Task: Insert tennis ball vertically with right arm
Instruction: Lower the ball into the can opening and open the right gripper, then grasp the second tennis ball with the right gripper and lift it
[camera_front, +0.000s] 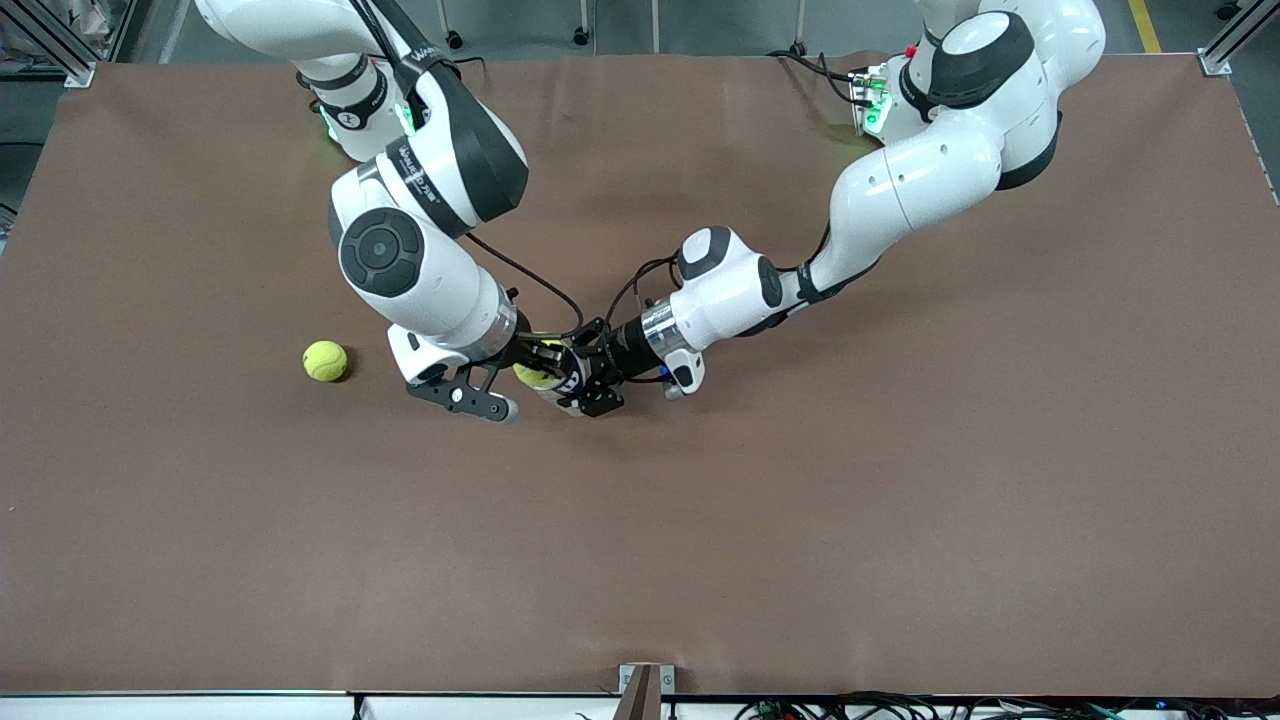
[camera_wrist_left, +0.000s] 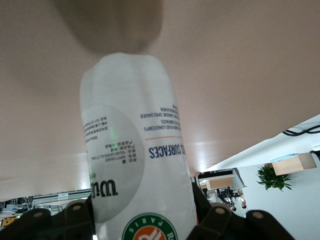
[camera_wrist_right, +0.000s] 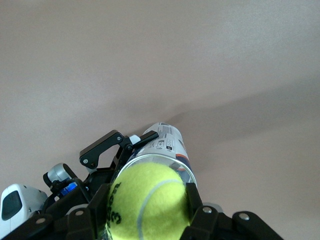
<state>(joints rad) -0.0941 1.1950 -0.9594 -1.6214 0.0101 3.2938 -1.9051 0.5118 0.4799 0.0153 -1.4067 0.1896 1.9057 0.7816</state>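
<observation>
My right gripper is shut on a yellow tennis ball and holds it at the open mouth of a clear tennis-ball can. In the right wrist view the ball sits between the fingers, and the can's rim and labelled wall show just past it. My left gripper is shut on the can's side and holds it tilted above the table. In the left wrist view the white-labelled can fills the space between the fingers of my left gripper.
A second yellow tennis ball lies on the brown table, toward the right arm's end. Both forearms meet over the middle of the table. The left gripper's black body shows beside the can in the right wrist view.
</observation>
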